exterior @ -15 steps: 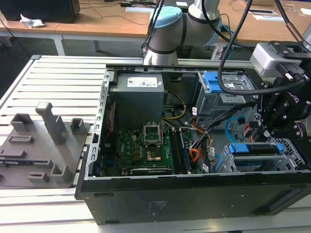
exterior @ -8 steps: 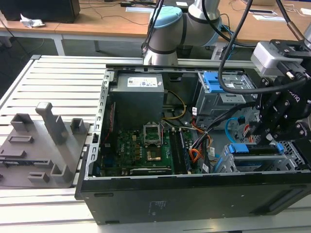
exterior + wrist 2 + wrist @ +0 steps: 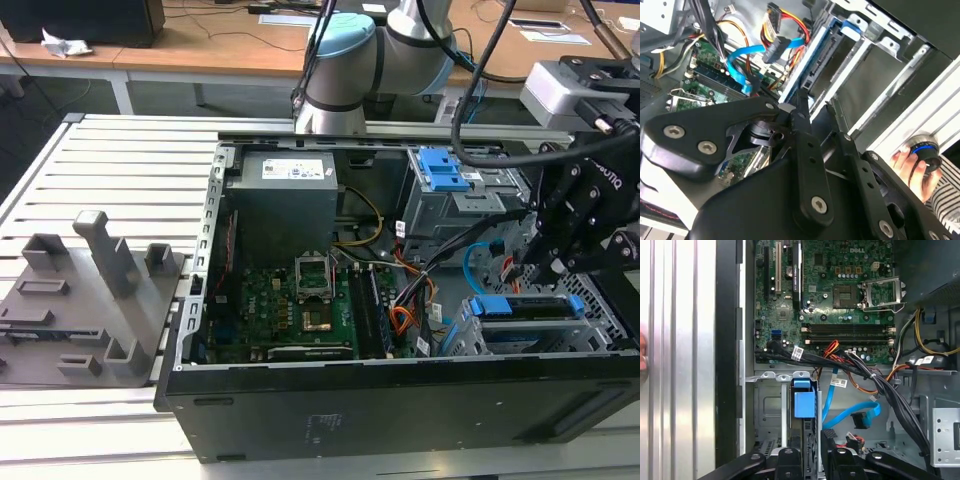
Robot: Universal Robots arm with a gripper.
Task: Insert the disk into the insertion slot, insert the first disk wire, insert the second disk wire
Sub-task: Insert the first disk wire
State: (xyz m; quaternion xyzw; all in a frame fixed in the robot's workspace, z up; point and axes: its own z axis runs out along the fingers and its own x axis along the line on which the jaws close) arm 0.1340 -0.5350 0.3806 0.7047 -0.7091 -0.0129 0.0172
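Observation:
The disk (image 3: 520, 305), a silver drive in a bright blue carrier, lies in the insertion slot (image 3: 604, 322), the low perforated grey cage at the case's corner on the exterior view's right. My gripper (image 3: 545, 275) hangs just over it. In the first wrist view the gripper (image 3: 807, 454) is part open above the disk (image 3: 804, 400). The second disk wire (image 3: 842, 412), glossy light blue, curls loose beside the slot with its dark plug free. The first disk wire (image 3: 854, 439), red and dark strands with a black plug, lies loose close by. Both wires (image 3: 752, 50) (image 3: 785, 20) dangle unplugged in the second wrist view.
A taller grey cage with a blue clip (image 3: 445, 170) stands behind the slot. The green motherboard (image 3: 290, 310) and the grey power supply (image 3: 285, 200) fill the case's other half. A thick black cable bundle (image 3: 875, 380) crosses beside the slot. A person's hand (image 3: 910, 165) rests outside the case.

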